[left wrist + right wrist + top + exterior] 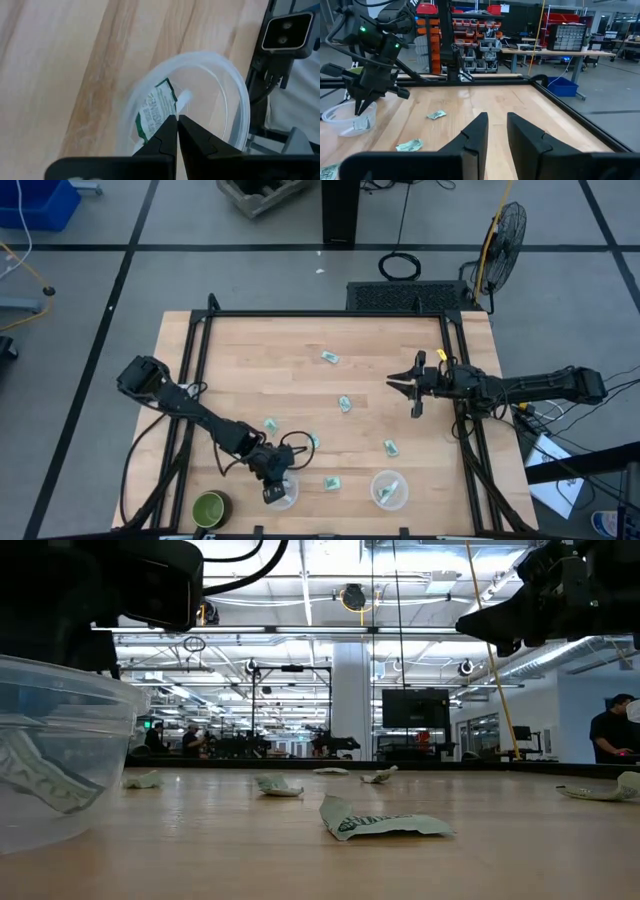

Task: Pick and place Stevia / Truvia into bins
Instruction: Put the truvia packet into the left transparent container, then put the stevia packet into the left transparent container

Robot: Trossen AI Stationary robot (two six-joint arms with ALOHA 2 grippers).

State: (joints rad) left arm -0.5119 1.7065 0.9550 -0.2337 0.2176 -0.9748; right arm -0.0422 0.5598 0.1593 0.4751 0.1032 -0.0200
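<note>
Nearest us in the low view is the left bin (55, 755), with one packet (35, 780) lying inside against its wall. From above, our left gripper (273, 490) sits over that same bin (283, 496); the wrist view shows its fingers (167, 135) almost pressed together, tips just above a green packet (155, 110) in the cup, and we can't tell if they pinch it or have let go. Right gripper (414, 388) hovers off near the table's right rail, fingers (475, 135) slightly apart, nothing between them. The second bin (389, 489) already holds a packet, and loose packets (344, 404) lie scattered mid-table. Risk, as we judge it: if the paper clings to the fingertips it rides back out on the lift, or a tip nudges the light cup's rim and tips or slides it.
</note>
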